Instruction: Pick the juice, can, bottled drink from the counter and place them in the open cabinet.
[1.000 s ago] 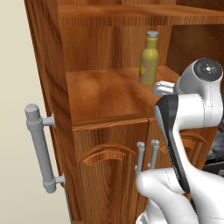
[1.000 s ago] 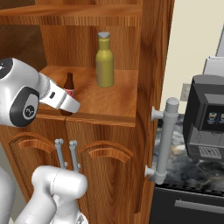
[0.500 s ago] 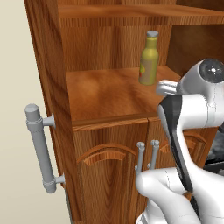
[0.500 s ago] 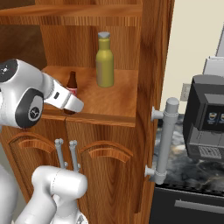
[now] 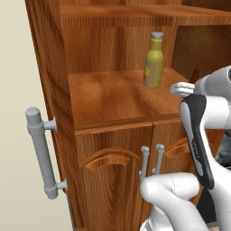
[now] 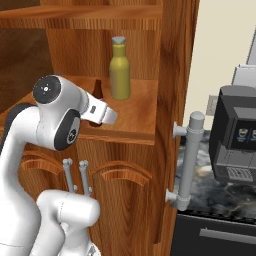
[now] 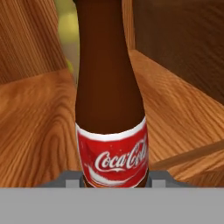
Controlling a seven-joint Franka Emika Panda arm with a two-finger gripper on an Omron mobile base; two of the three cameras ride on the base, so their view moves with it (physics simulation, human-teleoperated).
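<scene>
Gripper (image 7: 114,181) clamped on cola bottle (image 7: 110,100), low over cabinet shelf (image 5: 113,97), near juice (image 5: 154,61). Risk: tipping on tilted release.

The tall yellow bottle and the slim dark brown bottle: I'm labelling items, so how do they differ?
The tall yellow bottle with a grey cap is pale and taller; the slim dark brown bottle with a red label is dark and shorter. The yellow bottle stands free on the wooden cabinet shelf; the brown one is clamped in the gripper. Both are upright, in the same cabinet bay.
</scene>
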